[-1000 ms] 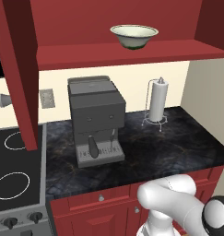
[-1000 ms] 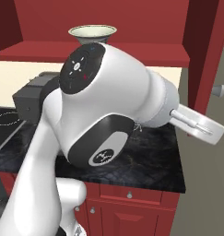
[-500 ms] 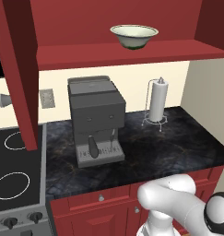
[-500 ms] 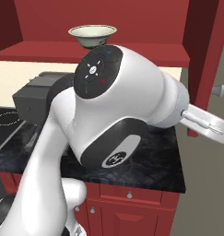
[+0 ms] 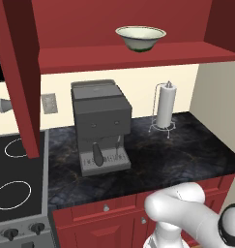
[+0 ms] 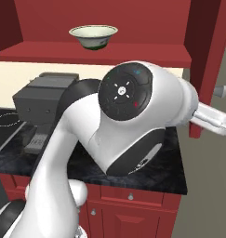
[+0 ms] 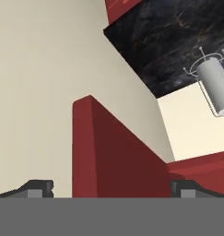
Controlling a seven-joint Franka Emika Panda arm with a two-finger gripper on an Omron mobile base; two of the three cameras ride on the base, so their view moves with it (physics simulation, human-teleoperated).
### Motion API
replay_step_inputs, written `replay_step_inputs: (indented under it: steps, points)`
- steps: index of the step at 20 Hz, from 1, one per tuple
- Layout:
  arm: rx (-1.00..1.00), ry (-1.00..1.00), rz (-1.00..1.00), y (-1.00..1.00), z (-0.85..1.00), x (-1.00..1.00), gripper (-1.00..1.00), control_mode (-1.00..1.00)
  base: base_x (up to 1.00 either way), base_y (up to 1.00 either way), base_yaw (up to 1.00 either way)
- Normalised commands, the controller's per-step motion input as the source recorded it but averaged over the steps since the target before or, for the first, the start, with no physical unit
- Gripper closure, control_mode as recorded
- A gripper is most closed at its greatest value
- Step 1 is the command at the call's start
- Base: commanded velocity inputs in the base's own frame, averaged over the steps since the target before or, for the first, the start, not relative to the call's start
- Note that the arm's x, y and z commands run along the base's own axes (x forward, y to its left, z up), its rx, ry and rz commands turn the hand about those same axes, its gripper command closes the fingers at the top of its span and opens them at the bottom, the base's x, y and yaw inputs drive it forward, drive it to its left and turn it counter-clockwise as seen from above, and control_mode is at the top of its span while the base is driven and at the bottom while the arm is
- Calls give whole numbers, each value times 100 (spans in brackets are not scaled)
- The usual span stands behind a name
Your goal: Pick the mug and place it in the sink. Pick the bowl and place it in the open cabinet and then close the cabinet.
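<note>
Jaws spread wide, empty, straddling cabinet door edge, bowl on shelf.

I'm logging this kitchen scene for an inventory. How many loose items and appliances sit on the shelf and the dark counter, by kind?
Bowl on the cabinet shelf: 1
Coffee machine on the counter: 1
Paper towel holder on the counter: 1
Total: 3
</note>
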Motion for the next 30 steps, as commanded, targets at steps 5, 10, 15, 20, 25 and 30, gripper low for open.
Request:
replay_step_inputs:
  steps: [5,10,15,20,25,30]
  points:
    - [0,-7,6,-19,0,8,-100,-100,0,0,0]
    - [0,-6,7,-4,0,11,-100,-100,0,0,0]
    - [0,-7,12,10,0,28,-100,-100,0,0,0]
    - [0,-6,15,18,0,47,-100,-100,0,0,0]
    - [-3,-5,7,38,0,45,-100,-100,0,0,0]
    - [-5,-2,0,74,0,47,-100,-100,0,0,0]
